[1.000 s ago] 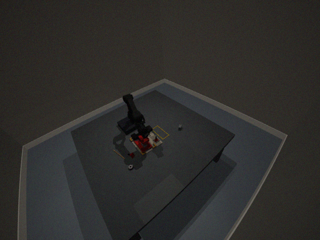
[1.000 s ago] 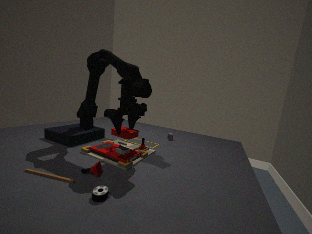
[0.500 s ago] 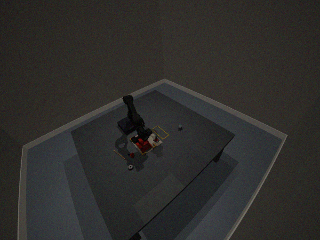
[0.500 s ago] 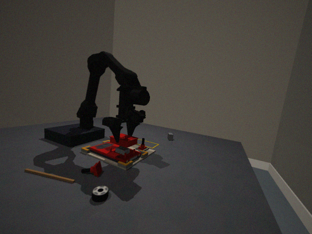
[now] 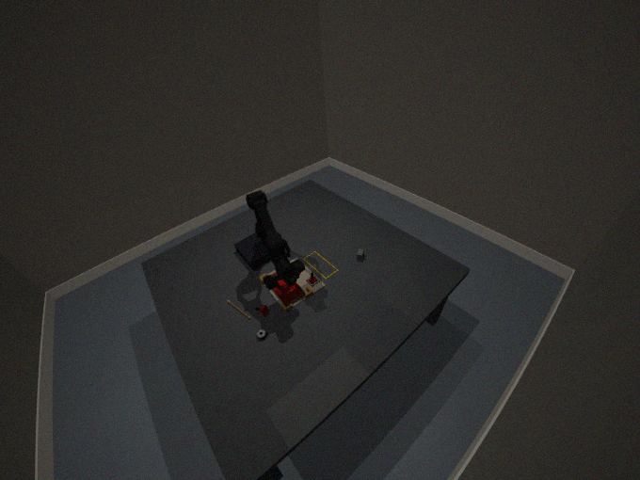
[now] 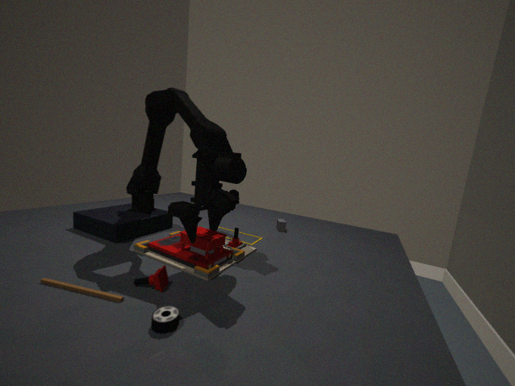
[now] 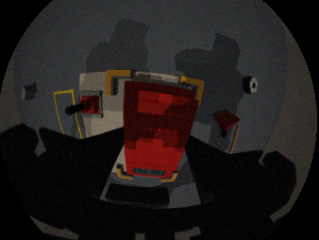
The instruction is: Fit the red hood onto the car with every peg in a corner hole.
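The red hood point(image 5: 282, 285) point(image 6: 206, 240) point(image 7: 158, 120) is between my fingers, low over the engine area of the red chassis point(image 6: 170, 248). I cannot tell whether it rests flat on the deck or whether the pegs are in its holes. The chassis lies in a white jig point(image 5: 319, 285) point(image 6: 206, 272) point(image 7: 116, 80) with orange corners. My gripper point(image 5: 286, 278) point(image 6: 202, 234) point(image 7: 156, 132) points straight down and is shut on the hood's sides. The hood hides the engine and the pegs.
A small red block with a black lever point(image 5: 312, 279) point(image 6: 235, 239) point(image 7: 91, 104) stands at the jig's edge beside a yellow outlined rectangle point(image 5: 326, 260) point(image 6: 260, 238) point(image 7: 57, 108). A red cone point(image 6: 159, 278) point(image 7: 227, 120), a wooden stick point(image 6: 81, 289), a wheel point(image 6: 165, 317) point(image 7: 253, 85) and a grey cube point(image 6: 281, 224) lie around.
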Robot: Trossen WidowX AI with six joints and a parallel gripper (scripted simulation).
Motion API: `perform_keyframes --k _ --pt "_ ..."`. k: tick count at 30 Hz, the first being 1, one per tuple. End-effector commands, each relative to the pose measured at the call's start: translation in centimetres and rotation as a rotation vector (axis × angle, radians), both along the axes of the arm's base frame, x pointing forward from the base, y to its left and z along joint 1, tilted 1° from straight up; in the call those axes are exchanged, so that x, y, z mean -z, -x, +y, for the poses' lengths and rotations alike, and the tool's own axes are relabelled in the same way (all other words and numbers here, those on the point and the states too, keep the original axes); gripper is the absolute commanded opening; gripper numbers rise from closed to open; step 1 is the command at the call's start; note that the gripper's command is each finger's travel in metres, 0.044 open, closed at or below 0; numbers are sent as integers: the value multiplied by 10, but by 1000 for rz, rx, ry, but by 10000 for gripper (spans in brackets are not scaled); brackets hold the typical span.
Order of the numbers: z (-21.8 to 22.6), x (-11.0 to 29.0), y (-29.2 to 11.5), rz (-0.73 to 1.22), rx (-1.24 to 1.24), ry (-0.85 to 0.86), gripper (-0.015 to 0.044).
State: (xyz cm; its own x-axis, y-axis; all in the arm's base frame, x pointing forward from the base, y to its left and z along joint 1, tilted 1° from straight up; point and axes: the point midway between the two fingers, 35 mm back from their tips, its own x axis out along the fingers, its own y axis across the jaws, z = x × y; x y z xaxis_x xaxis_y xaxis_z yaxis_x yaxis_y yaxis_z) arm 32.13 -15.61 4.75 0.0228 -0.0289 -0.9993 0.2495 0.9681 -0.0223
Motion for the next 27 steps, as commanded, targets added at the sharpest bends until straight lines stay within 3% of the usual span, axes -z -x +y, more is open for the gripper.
perform_keyframes --k 1,27 --pt "0 -1 -1 -4 -2 3 0" --pt "0 3 -1 -4 -2 3 0"
